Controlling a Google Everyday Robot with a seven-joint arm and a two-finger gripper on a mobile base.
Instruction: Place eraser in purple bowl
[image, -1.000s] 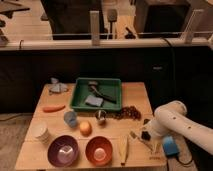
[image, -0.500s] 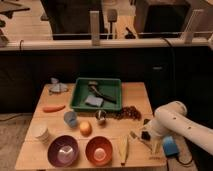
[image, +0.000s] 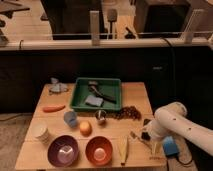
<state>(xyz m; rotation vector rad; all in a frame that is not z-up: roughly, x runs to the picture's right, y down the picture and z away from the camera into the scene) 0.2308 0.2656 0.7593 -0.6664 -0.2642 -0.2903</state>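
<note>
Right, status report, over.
Gripper open, low at wooden table's right. Small black oblong eraser beside it, not held. Round purple bowl front-left; round orange-brown bowl between.

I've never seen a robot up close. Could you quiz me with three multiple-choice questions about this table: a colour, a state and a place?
1. What colour is the tray? A red; B green; C white.
2. The purple bowl is: A upside down; B full of fruit; C upright and empty.
3. Where is the pincer? A over the tray; B at the table's right front; C inside the purple bowl.
Answers: B, its walls show green; C, only its pale inside shows; B, it hangs beside the blue block.
</note>
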